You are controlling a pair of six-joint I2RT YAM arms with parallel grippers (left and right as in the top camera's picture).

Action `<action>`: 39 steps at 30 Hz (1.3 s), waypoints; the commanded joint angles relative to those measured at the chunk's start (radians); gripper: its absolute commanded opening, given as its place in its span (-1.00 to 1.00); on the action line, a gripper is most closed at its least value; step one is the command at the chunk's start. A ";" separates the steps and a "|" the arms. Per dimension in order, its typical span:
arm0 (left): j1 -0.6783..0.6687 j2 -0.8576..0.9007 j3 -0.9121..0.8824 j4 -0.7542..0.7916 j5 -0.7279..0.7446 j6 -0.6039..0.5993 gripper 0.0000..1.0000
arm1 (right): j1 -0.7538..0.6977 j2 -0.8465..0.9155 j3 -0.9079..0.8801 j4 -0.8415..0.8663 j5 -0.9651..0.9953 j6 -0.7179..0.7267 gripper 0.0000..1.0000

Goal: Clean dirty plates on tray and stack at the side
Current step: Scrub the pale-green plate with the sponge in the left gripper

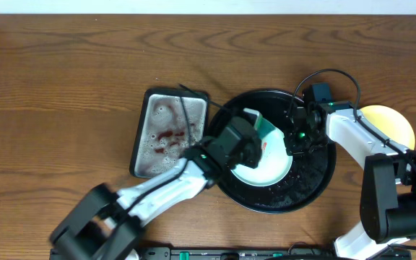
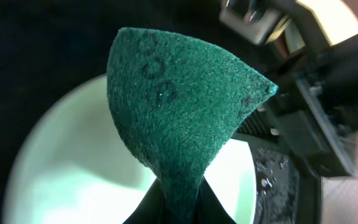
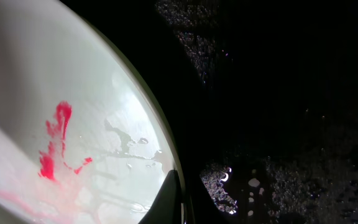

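A pale mint plate lies in the black tray, with red sauce smears on it in the right wrist view. My left gripper is shut on a green sponge and holds it over the plate; in the left wrist view the sponge stands up from the jaws above the plate. My right gripper is shut on the plate's right rim. A yellow plate lies on the table to the right. A second mint plate is not in view.
A rectangular grey metal tray with foam and red sauce sits left of the black tray. The black tray's wet floor shows in the right wrist view and the left wrist view. The two arms are close together over the tray.
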 commanded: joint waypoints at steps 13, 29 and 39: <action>-0.028 0.220 0.017 0.110 -0.090 -0.189 -0.85 | 0.011 0.010 -0.023 0.009 -0.035 0.014 -0.98; 0.007 0.151 0.179 -0.237 -0.050 -0.067 -0.85 | 0.011 0.010 -0.023 0.011 -0.035 0.014 -0.97; -0.024 0.160 0.179 -0.161 -0.047 -0.183 -0.85 | 0.011 0.010 -0.023 0.012 -0.035 0.014 -0.98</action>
